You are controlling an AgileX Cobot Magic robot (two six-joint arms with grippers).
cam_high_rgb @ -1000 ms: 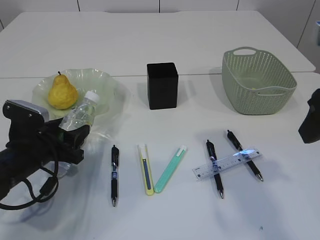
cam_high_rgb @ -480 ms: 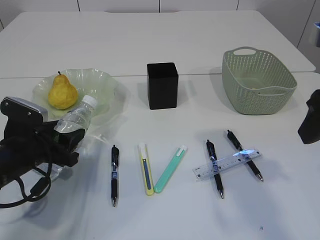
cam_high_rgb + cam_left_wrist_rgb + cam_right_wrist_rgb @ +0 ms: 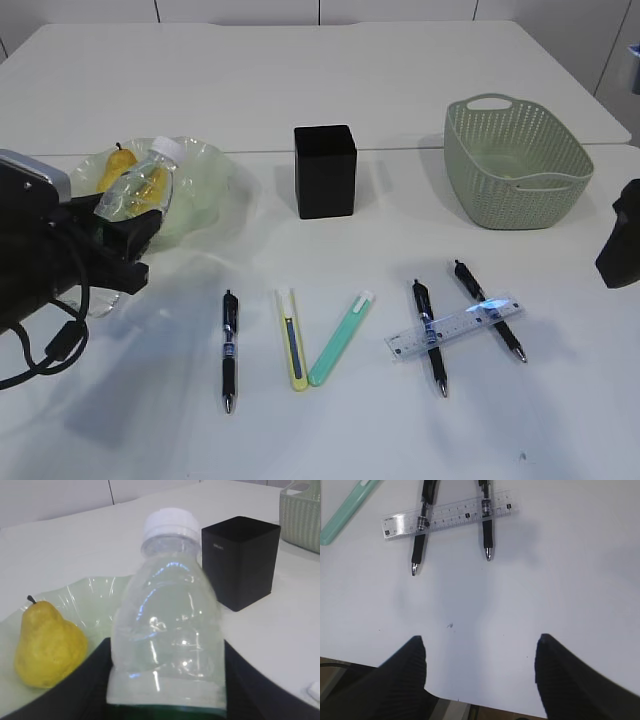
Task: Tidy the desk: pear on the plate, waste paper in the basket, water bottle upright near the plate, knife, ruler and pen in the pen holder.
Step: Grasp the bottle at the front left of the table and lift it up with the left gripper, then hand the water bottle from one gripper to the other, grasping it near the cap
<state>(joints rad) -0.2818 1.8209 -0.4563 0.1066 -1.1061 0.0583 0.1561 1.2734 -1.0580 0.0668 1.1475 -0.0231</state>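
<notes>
Left tool [image 3: 125, 240] grips the water bottle [image 3: 135, 190] by its lower body, lifted off the bench [image 3: 400, 420] at the plate's [image 3: 205, 195] near-left edge, beside the pear [image 3: 47, 647]. Its long axis tilts, cap pointing up and to the right, so it needs righting before set-down. Right tool [image 3: 480, 672] hangs released, empty, near the ruler [image 3: 450, 515], far from the bottle.

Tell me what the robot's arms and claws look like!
Both are black. The left arm is chunky, with a silver-grey block on top and a black cable looping beneath. The right gripper has two wide black fingers with fine ridges. The right arm shows only as a dark block.
</notes>
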